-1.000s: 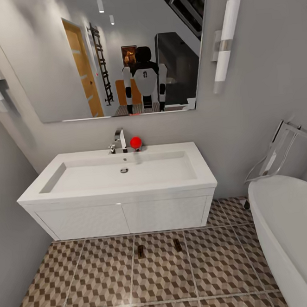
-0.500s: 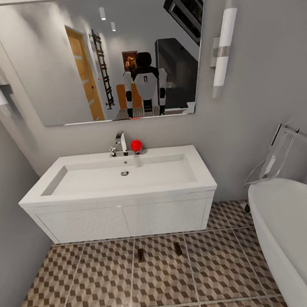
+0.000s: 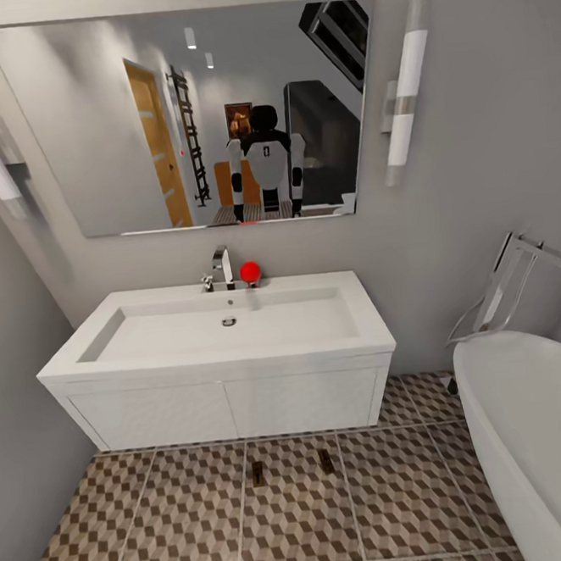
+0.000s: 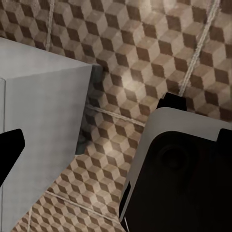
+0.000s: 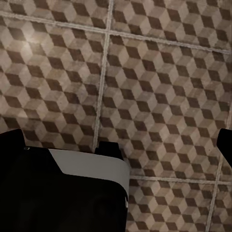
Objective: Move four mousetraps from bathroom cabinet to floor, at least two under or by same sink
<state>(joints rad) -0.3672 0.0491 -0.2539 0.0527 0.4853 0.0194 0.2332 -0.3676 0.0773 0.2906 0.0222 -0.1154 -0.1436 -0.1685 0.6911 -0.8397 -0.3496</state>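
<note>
Dark brown mousetraps were seen on the bathroom floor just before the sink – both could be overrun by the base; the jaws' spread could not be told

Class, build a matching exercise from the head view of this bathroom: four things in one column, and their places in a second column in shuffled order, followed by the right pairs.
Things
1. mousetraps
2. red ball
3. bathtub
4. mirror

Places
A. on the wall above the sink
B. at the picture's right edge, on the bathroom floor
C. on the tiles just in front of the vanity
D. on the basin's back ledge, beside the tap

Pairs: 1-C, 2-D, 3-B, 4-A
</note>
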